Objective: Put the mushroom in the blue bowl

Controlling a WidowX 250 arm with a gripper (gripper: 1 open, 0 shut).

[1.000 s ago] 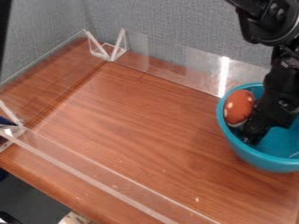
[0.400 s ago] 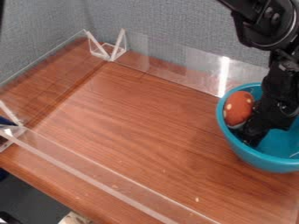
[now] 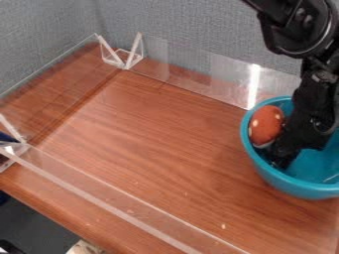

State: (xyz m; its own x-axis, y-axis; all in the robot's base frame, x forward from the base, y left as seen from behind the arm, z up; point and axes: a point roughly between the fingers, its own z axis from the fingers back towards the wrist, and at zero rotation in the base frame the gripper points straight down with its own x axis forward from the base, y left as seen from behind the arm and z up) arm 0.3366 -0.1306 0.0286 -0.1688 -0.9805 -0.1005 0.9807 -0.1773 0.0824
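**Pincer down inside the blue bowl, mushroom alongside**

Black gripper (image 3: 286, 155) pointing straight down, tips sunk within the blue bowl (image 3: 272, 171) near its left side. Jaws dark against the dark arm, so cannot tell how far apart they stand or whether anything is pinched between them. Just left of the tips, the mushroom (image 3: 268, 124): red-orange cap showing, resting inside the bowl against the far left wall, close beside the fingers; contact with them not clear. Stem not visible.

Above the gripper, black arm (image 3: 307, 50) rising to the upper right corner, round joint housing at the top. Bowl sitting at the right edge of a reddish-brown wooden tabletop (image 3: 133, 139), partly cut off by the picture's border. Low clear acrylic walls (image 3: 199, 74) fencing the tabletop, with small triangular clear brackets (image 3: 122, 52) at the far corner. Grey fabric backdrop (image 3: 172, 20) behind.
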